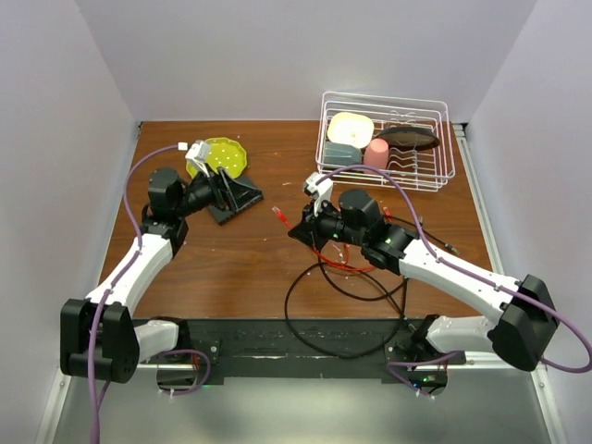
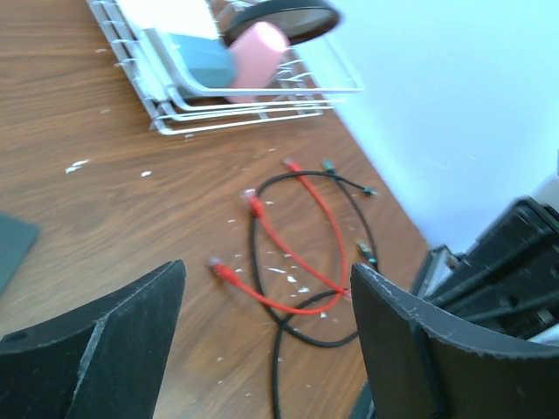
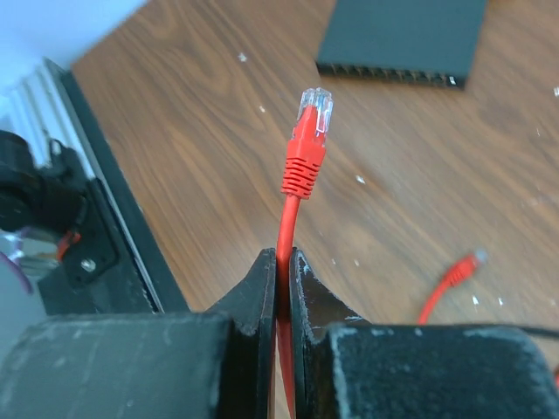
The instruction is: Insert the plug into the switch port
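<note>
The red plug (image 3: 307, 140) with its clear tip sticks up from my right gripper (image 3: 284, 258), which is shut on the red cable just below it. In the top view this plug (image 1: 277, 215) hangs above the wood, right of the flat black switch box (image 1: 242, 199). The switch port row (image 3: 384, 74) lines the box's near edge, ahead of the plug and apart from it. My left gripper (image 1: 220, 190) is above the box. Its fingers (image 2: 113, 340) stand open with nothing between them. A dark corner of the box (image 2: 13, 249) shows at the left edge.
A yellow-green plate (image 1: 225, 155) lies behind the switch box. The white dish rack (image 1: 387, 139) with dishes stands at the back right. Loose red cable (image 2: 297, 262) and black cable (image 1: 342, 314) lie coiled on the table before the right arm. White crumbs dot the wood.
</note>
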